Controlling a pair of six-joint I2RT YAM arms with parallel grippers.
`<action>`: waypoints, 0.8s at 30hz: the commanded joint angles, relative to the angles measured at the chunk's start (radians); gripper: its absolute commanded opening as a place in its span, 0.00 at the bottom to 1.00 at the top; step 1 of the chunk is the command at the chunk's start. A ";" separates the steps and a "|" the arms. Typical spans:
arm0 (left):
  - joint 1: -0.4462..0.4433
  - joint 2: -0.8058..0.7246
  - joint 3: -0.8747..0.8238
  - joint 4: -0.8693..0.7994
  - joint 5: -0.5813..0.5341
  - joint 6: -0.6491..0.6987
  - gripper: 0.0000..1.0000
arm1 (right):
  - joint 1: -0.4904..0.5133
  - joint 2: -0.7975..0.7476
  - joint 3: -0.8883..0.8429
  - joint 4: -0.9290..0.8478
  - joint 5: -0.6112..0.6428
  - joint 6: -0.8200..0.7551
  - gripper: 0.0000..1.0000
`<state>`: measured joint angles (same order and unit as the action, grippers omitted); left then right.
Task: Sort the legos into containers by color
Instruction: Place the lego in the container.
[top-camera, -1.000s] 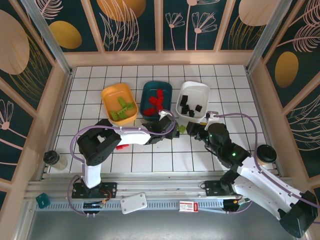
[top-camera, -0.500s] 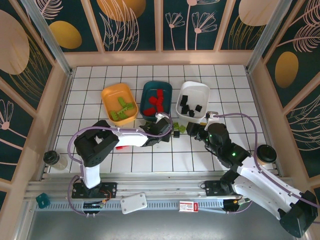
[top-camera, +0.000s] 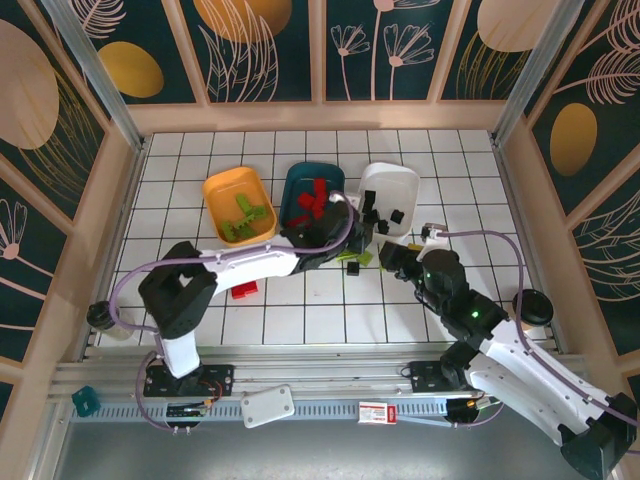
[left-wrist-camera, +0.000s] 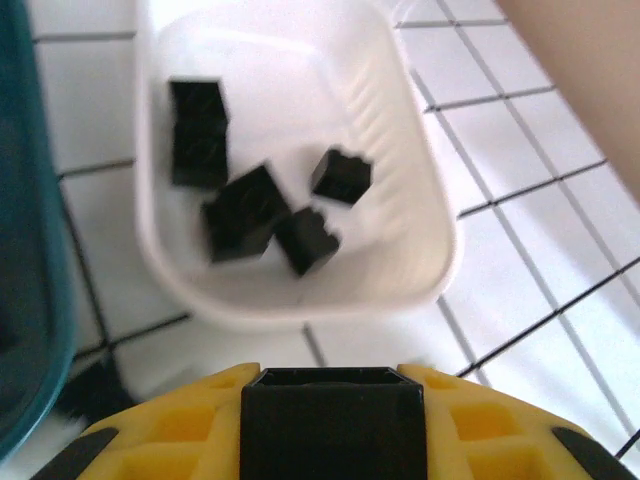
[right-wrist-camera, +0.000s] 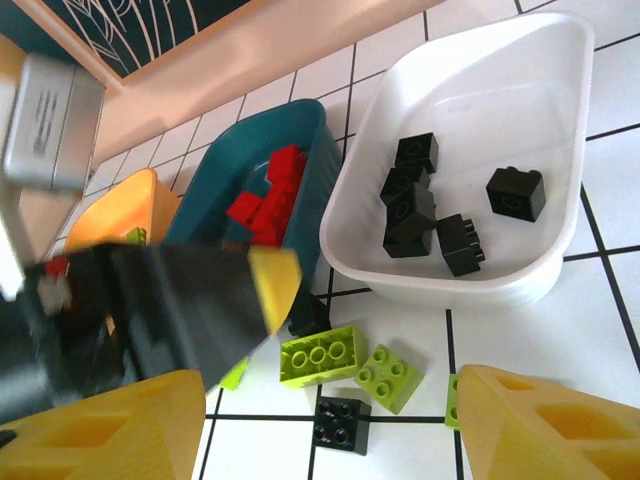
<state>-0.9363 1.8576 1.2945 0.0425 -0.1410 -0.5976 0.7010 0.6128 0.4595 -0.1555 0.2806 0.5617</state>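
Three trays ahead of the claws: white tray (left-wrist-camera: 300, 70) straight in front of and below the left claw (left-wrist-camera: 328, 374), teal tray (left-wrist-camera: 25, 250) hard on its left, yellow tray (top-camera: 215, 190) further left again.

Left claw narrow, clamped on a black brick (left-wrist-camera: 330, 430), near rim of the white tray just ahead. Right claw (right-wrist-camera: 330, 385) wide, holding nothing; two lime bricks (right-wrist-camera: 320, 355) and a loose black brick (right-wrist-camera: 340, 422) lying just ahead of it.

For a clean drop:
- Carry the held brick forward past the near rim, over bare floor beside the black bricks (left-wrist-camera: 245, 210) lying inside.
- Stay low over the shallow wall; from height, likely a bounce out.
- Open only once well inside the rim, then lift straight up.
- Mind the right claw, close by on the right.
- Leave the red brick (top-camera: 243, 291), well behind the left claw beside its arm, for a later pass.
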 joint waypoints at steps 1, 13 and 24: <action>0.053 0.118 0.103 -0.010 0.060 0.017 0.24 | -0.007 -0.013 0.003 -0.035 0.033 0.027 0.68; 0.103 0.342 0.423 -0.007 0.166 -0.021 0.57 | 0.005 0.050 -0.085 0.017 -0.110 0.054 0.72; 0.109 -0.006 0.126 0.149 0.154 -0.036 0.87 | 0.152 0.350 -0.088 0.199 -0.042 0.080 0.72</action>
<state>-0.8356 1.9907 1.5127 0.0940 0.0147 -0.6239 0.8299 0.9085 0.3592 -0.0437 0.1982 0.6205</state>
